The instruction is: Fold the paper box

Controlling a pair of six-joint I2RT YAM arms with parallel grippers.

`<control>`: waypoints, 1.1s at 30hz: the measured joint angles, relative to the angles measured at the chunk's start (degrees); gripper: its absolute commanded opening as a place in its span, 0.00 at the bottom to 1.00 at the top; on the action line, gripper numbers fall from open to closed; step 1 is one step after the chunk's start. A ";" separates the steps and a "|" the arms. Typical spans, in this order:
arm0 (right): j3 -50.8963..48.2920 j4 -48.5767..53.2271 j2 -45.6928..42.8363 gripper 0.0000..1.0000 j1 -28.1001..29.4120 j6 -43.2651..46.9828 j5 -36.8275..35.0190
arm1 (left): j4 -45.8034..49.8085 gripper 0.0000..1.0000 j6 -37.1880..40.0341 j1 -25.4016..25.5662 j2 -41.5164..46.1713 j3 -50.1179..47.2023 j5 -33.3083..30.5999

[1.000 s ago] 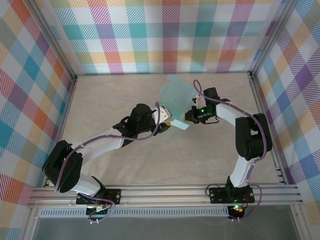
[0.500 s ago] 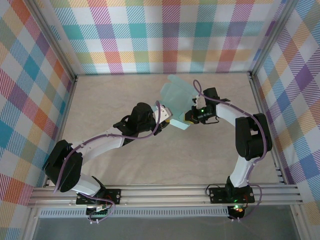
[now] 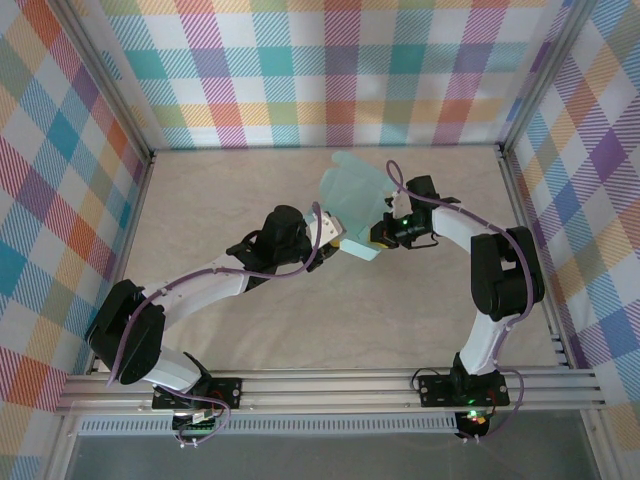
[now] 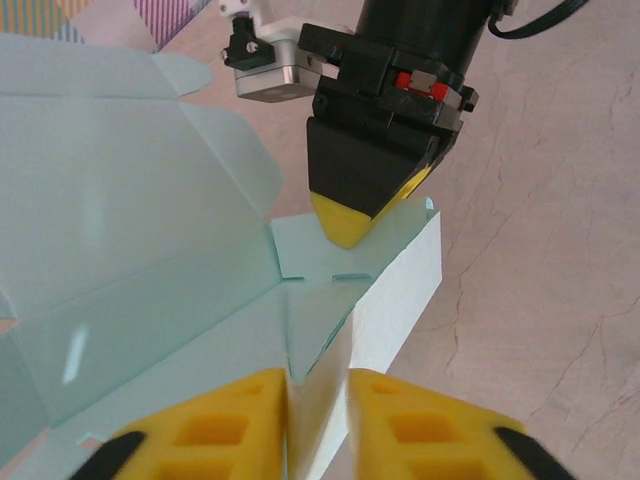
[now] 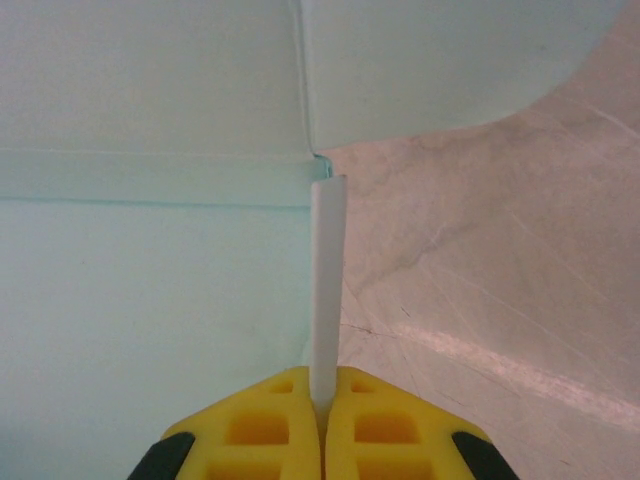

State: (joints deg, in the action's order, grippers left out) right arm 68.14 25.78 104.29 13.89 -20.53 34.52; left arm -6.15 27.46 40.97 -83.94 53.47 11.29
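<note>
The paper box (image 3: 352, 190) is pale mint card, half folded, lying at the table's middle back between both arms. In the left wrist view its broad panel (image 4: 120, 200) spreads to the left, and a raised white-backed wall (image 4: 405, 275) runs toward the other gripper. My left gripper (image 4: 318, 385) is shut on the near end of that folded wall, a yellow finger (image 4: 225, 420) on each side. My right gripper (image 5: 322, 385) is shut on a thin upright edge (image 5: 325, 280) of the box. Its yellow tip (image 4: 345, 220) pinches the far end of the same wall.
The beige marbled tabletop (image 3: 250, 180) is enclosed by plaid walls (image 3: 330, 70) on three sides. Aluminium posts stand at the back corners, and an aluminium rail (image 3: 330, 385) crosses the near edge, where both arm bases are bolted.
My left gripper has shut on the box's folded wall. The box's upper panel has shifted slightly. The right gripper has kept its grip and place.
</note>
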 measured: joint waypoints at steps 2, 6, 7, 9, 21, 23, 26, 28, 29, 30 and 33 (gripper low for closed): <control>0.00 0.26 0.00 0.00 0.00 -0.02 -0.20 | 0.02 0.05 0.37 -0.02 0.00 0.04 -0.52; 0.00 0.39 0.00 0.00 0.00 0.00 -0.35 | 0.22 0.26 0.42 0.00 0.00 0.04 -0.48; 0.00 0.28 0.00 0.00 0.02 0.02 -0.39 | 0.22 0.32 0.57 0.02 0.00 0.04 -0.24; 0.00 0.22 0.00 0.00 0.02 0.02 -0.39 | 0.13 0.32 0.04 0.07 0.00 0.04 0.17; 0.00 0.26 -0.35 0.00 0.02 -0.04 -0.98 | -1.97 0.55 -3.34 0.04 0.00 -0.13 -0.48; 0.00 -0.11 -0.76 0.00 0.02 -0.33 -1.53 | -3.61 0.63 -5.33 -0.28 0.24 -0.42 -0.94; 0.00 -0.72 -1.29 0.00 0.02 -1.07 -2.25 | -4.90 0.72 -9.05 -1.05 1.46 -0.98 -1.62; 0.00 -0.74 -1.51 0.00 0.02 -0.83 -2.36 | -6.34 0.79 -11.89 -2.47 3.34 -2.01 -2.25; 0.00 -0.76 -1.53 0.00 0.04 -0.81 -2.54 | -7.28 0.82 -13.60 -3.72 4.87 -2.75 -2.86; 0.00 -0.74 -1.53 0.00 0.07 -0.63 -2.58 | -7.74 0.85 -15.34 -4.90 6.34 -3.32 -3.43; 0.00 -0.70 -1.55 0.00 0.07 0.07 -2.54 | -8.24 0.88 -20.70 -9.64 10.64 -3.74 -3.91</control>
State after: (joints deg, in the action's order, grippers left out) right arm 68.14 25.08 102.74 13.96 -20.47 31.99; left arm -14.39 6.76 31.33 -73.30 49.74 7.38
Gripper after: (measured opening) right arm 0.053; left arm 0.873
